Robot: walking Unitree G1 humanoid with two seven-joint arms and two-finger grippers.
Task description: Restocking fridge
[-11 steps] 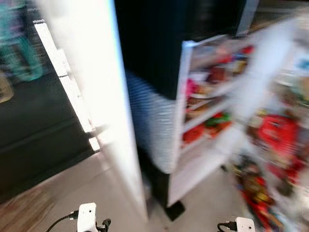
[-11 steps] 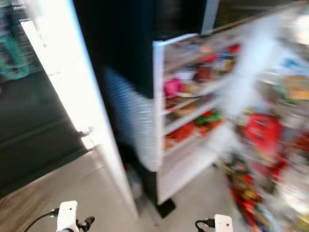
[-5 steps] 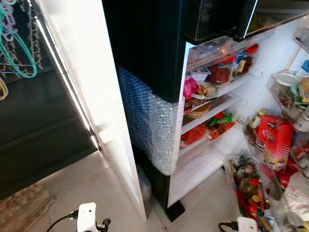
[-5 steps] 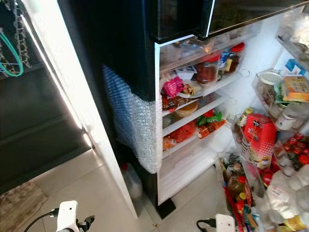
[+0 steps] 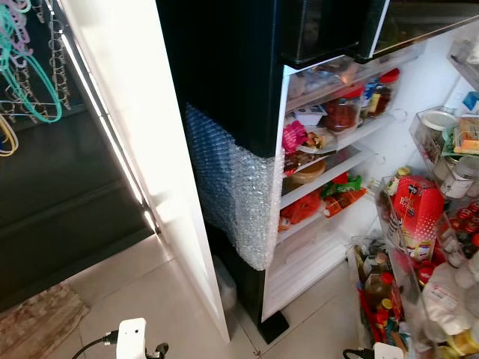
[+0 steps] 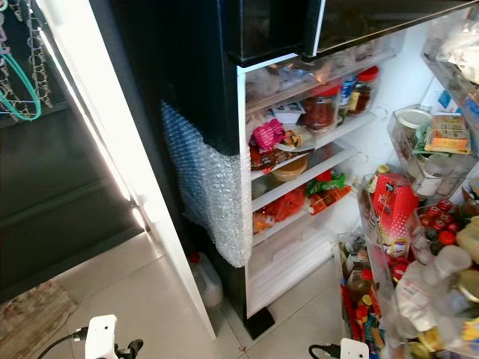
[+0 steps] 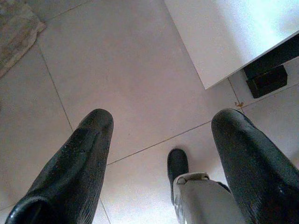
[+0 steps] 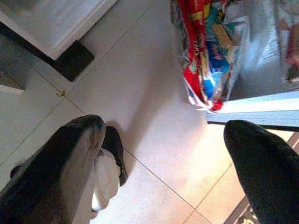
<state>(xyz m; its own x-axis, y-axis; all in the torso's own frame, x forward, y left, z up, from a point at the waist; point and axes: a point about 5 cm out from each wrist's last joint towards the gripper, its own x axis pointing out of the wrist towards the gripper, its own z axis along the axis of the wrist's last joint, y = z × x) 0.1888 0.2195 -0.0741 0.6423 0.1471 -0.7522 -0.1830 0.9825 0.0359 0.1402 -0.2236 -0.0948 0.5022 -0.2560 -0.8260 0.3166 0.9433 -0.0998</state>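
A black fridge stands before me with its door swung open to the right. Its shelves hold jars, a bowl and packets. The open door's racks carry a red carton, bottles and tubs. Both arms hang low: the left wrist and the right wrist show at the bottom edge. My left gripper is open over bare floor tiles. My right gripper is open too, above the floor beside the door's lowest rack.
A white panel stands beside the fridge's left side, which is wrapped in bubble wrap. A plastic jug sits on the floor under it. A rug lies at lower left. Hangers hang at far left.
The view was blurred a second ago and has steadied. It has shifted slightly, so more of the door racks shows on the right. The arms hang as before.
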